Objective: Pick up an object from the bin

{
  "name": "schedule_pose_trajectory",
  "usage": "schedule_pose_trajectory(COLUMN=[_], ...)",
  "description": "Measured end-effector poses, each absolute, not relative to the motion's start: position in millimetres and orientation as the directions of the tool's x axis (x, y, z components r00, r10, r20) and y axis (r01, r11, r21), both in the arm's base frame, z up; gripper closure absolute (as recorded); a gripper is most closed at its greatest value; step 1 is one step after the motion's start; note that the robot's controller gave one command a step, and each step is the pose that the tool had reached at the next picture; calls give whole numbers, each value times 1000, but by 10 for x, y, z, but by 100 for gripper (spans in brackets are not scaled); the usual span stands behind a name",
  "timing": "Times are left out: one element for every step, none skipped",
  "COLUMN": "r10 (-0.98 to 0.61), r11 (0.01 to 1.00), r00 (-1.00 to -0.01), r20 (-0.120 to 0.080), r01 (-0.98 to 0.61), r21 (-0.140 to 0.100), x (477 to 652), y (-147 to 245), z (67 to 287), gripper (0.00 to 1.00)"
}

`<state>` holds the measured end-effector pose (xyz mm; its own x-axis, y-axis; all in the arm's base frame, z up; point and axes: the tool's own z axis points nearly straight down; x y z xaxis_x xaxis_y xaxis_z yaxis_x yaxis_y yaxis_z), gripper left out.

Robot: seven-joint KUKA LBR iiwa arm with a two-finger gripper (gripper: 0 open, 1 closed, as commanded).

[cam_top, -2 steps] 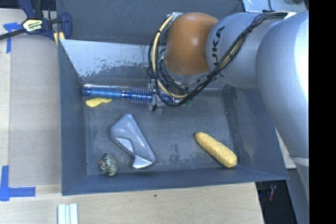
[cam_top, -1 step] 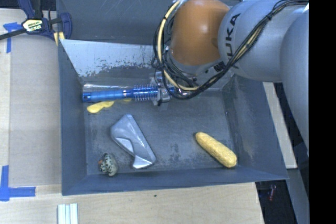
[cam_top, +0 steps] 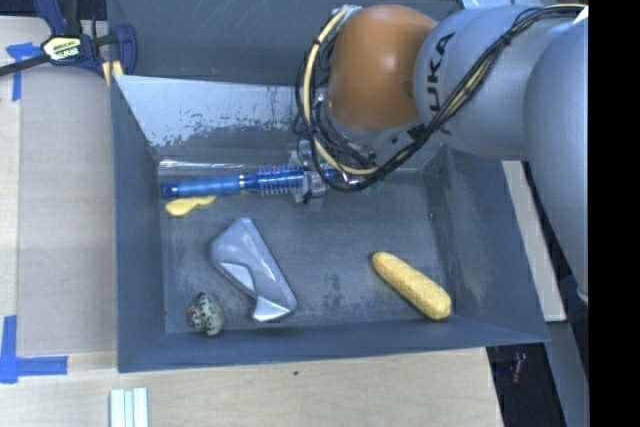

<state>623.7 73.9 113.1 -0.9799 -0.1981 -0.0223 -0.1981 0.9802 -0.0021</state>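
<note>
Reaching in over the bin's right rim, the arm (cam_top: 520, 85) and its orange wrist cover (cam_top: 375, 65) hung low above the back of the grey bin (cam_top: 135, 245). The longest loose thing was a blue-handled brush (cam_top: 235, 183), lying flat along the back edge of the floor, close under the back wall. The gripper (cam_top: 308, 183) sat at its bristled right end, touching it or just above; I could not tell which.

By my judgement the grasp would go best across the narrow shaft, followed by a straight lift. The wall behind left little room, and a hold at one end might let the long handle swing down.

A pale grey folded piece (cam_top: 252, 267) near the front edge, a yellow cob-shaped thing (cam_top: 412, 286) toward the front right corner, a small yellow scrap (cam_top: 188, 205) just beside the brush's left tip and a speckled ball (cam_top: 207, 315) in the front left corner all lay apart from the gripper and should not hinder.

The cover hid most of the gripper, so I could not tell whether it was clenched or released. Nor could I tell whether the brush lay inside a clear wrapper.
</note>
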Motion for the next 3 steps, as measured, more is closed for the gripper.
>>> schedule_pose_trajectory(r10=[-334, -347, -454], r11=[943, 938, 891], r00=[-942, -938, -891], r20=[-25, -19, -18], r01=[-334, -347, -454], r21=[-9, -5, -5], x=[6208, 6187, 6238], y=[1053, 850, 1114], z=[691, 1409, 2007], gripper=[100, 100, 100])
